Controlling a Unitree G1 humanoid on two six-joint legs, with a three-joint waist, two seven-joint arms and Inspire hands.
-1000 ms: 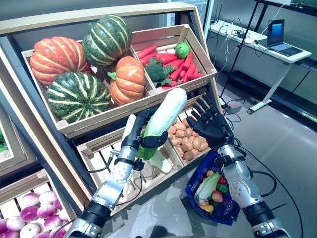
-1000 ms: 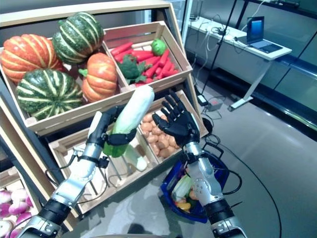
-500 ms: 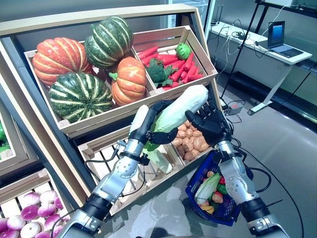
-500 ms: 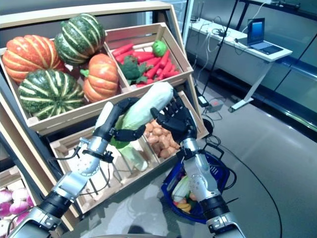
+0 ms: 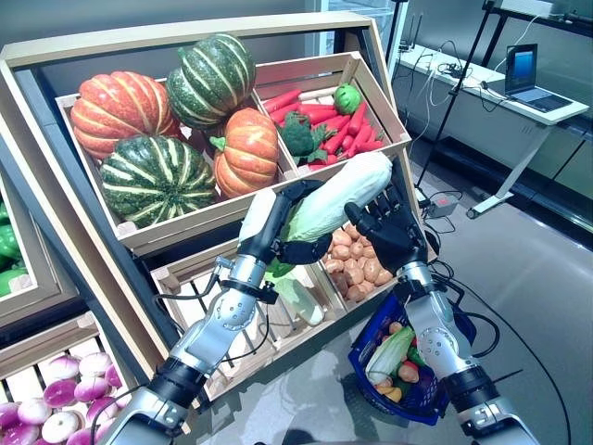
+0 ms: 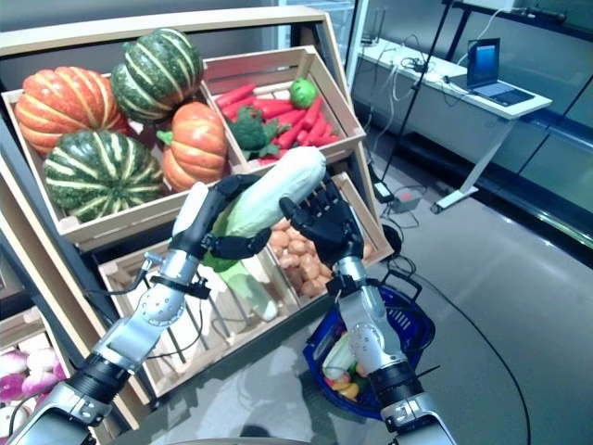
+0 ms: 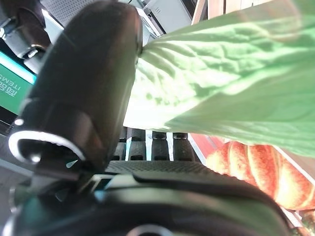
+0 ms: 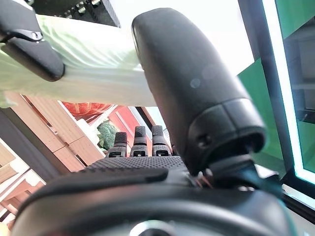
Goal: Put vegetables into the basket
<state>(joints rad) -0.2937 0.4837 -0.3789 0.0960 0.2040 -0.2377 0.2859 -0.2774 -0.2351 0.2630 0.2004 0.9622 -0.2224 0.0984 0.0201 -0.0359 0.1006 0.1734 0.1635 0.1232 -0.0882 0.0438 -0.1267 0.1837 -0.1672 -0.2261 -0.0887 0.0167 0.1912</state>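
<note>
The left hand [image 5: 278, 218] has its fingers and thumb wrapped round the leafy green end of a long pale cabbage [image 5: 335, 196], which it holds in the air in front of the wooden stand [image 5: 306, 32], tilted so the white end points up toward the carrot crate [image 5: 375, 88]. The right hand [image 5: 389, 230] is raised just beside that white end with its fingers spread and straight, palm toward the cabbage — in the right wrist view the thumb [image 8: 197, 93] lies against the pale stalk, but nothing is clasped. Below the right forearm, low in front of the stand, sits the blue basket [image 5: 366, 357], already holding a few vegetables, well apart from the cabbage. Behind the hands the potato crate [image 5: 357, 264] fills the right part of the stand's lower shelf; pumpkins [image 5: 162, 120] lie in the upper left crate.
</note>
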